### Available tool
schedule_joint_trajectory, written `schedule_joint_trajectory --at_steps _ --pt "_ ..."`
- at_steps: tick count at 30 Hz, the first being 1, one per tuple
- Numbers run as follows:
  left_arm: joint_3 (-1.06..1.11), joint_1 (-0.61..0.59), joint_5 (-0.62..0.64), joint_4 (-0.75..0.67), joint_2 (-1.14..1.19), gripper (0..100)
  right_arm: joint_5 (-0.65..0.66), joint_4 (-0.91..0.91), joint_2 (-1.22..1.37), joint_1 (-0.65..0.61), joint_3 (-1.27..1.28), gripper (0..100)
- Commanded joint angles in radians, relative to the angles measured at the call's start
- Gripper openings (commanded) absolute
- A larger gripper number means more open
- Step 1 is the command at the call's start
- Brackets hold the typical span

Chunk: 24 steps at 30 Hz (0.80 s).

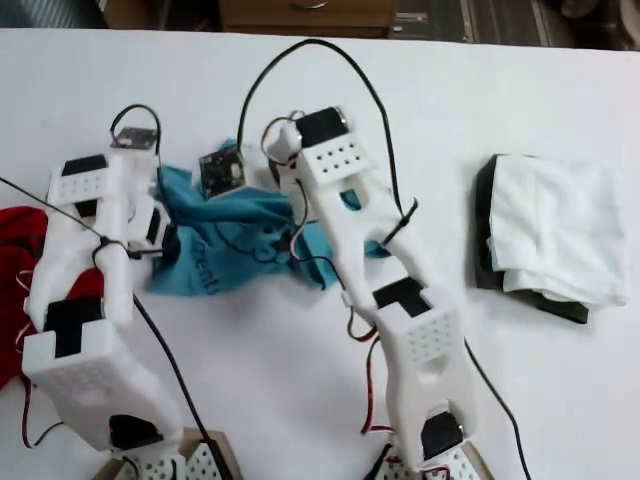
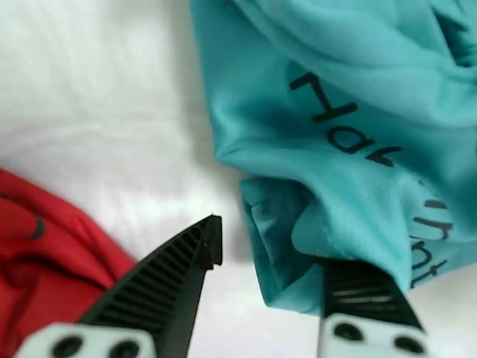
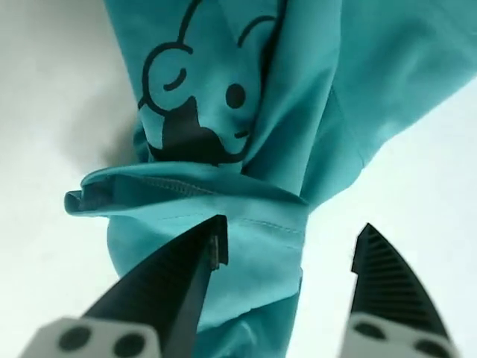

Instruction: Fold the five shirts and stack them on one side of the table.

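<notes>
1. Shirt in teal point(image 1: 235, 215) lies crumpled and unfolded on the white table point(image 1: 500, 90), with both arms over it; black print shows on its creased front.
2. The left gripper point(image 2: 287, 257) is at the teal shirt's edge, on the side facing the red shirt point(image 1: 20, 250). Its fingers are spread apart and grasp nothing.
3. One left finger point(image 2: 201, 246) stands over bare table just beside the teal shirt. The tip of the other is hidden by a bunched fold of the shirt's hem.
4. The right gripper point(image 3: 294, 253) is at the teal shirt's opposite side, also released, jaws wide and with no cloth pinched.
5. One right finger point(image 3: 201, 257) is over a doubled hem of the teal shirt, just below a printed cartoon face. The other is over bare table just beside the shirt's edge.
6. The red shirt is rumpled near the teal shirt, beyond the left arm point(image 1: 90, 270), with a strip of bare table between the two cloths.
7. A folded white shirt point(image 1: 555, 225) rests on a folded dark shirt point(image 1: 485, 250). The pair sits well apart from the teal shirt, on the side away from the red one and past the right arm point(image 1: 390, 260).
</notes>
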Motion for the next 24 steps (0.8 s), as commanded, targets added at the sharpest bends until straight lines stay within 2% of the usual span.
schedule_joint_trajectory --at_steps 1,12,16,20,24 --pt "-0.002 0.003 0.003 -0.009 -0.055 23 0.006 0.002 -0.005 -0.021 -0.040 27.6" --pt "-0.002 0.003 0.003 -0.009 -0.055 23 0.002 -0.001 0.096 -0.008 -0.054 26.4" --pt "-0.002 0.003 0.003 -0.009 -0.055 23 -0.017 0.005 0.096 -0.007 -0.129 15.4" --pt "-0.002 0.003 0.003 -0.009 -0.055 23 -0.121 0.004 0.105 -0.007 -0.219 3.1" --pt "-0.002 0.003 0.005 -0.009 -0.055 23 -0.141 0.005 0.105 -0.008 -0.226 3.0"
